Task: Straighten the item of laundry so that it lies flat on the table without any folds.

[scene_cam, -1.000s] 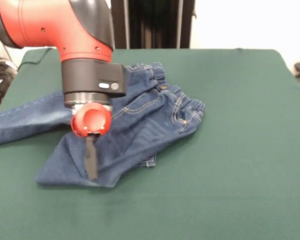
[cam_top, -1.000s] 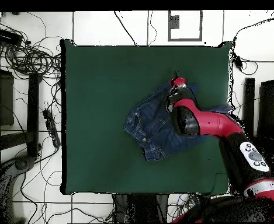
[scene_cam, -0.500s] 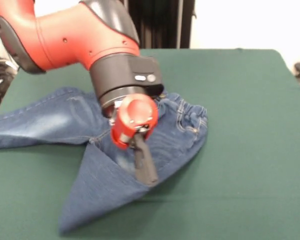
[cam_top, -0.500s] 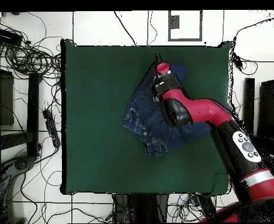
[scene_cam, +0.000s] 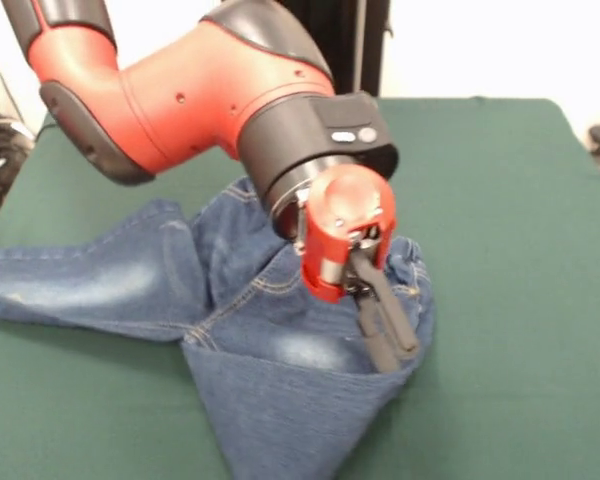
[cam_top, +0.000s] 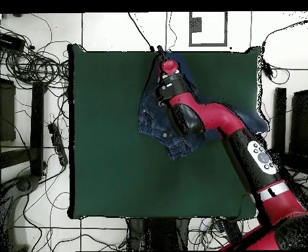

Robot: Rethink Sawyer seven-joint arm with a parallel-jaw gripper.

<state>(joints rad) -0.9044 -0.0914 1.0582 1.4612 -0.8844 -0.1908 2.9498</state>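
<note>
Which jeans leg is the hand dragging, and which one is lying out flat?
The hand has the leg that runs toward the camera in the front view, bunched under its fingers. The other leg stretches sideways along the table, with nothing holding it.

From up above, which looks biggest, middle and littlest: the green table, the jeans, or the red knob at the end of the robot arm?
In the overhead view:
1. The table, by far the largest.
2. The jeans, partly hidden under the arm.
3. The red knob, smallest, though it sits closer to the camera.
</note>
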